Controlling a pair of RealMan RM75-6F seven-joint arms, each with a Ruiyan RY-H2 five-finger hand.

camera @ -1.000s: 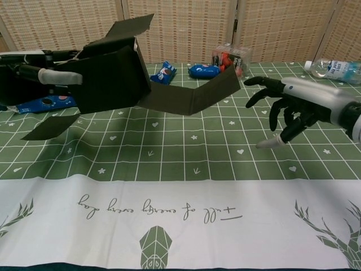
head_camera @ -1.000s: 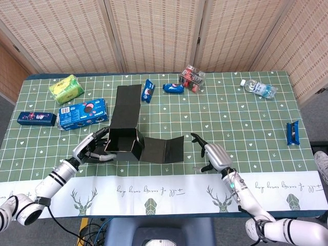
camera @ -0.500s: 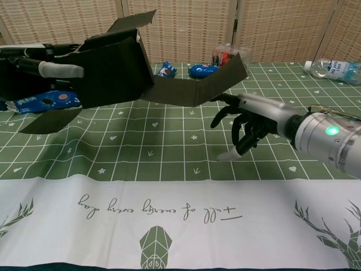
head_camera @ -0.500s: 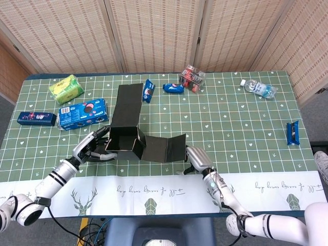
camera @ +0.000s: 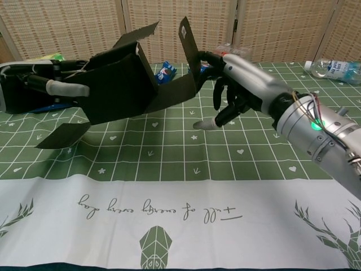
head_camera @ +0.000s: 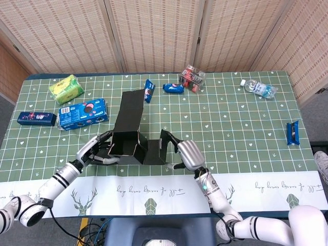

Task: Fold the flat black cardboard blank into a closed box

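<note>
The black cardboard blank (head_camera: 128,134) is held half folded above the green tablecloth, with one long flap (head_camera: 130,105) leaning back. In the chest view the blank (camera: 121,84) is lifted off the table, and a loose flap (camera: 62,134) hangs low at the left. My left hand (head_camera: 96,151) grips its left wall; in the chest view the left hand (camera: 48,86) has a thumb across the wall's face. My right hand (head_camera: 188,154) presses from the right against the blank's right panel (head_camera: 165,143), which stands nearly upright. The right hand (camera: 240,76) has its fingers spread and holds nothing.
A blue cookie box (head_camera: 82,114), a green pack (head_camera: 66,88) and a dark blue box (head_camera: 36,118) lie at the far left. Two blue packets (head_camera: 173,88), a clear box (head_camera: 192,77) and a water bottle (head_camera: 259,88) lie along the back. Another blue packet (head_camera: 292,132) lies far right.
My right hand has swept left across the table to the blank's right panel and pushed it from lying low to nearly upright. The left hand kept its hold.
</note>
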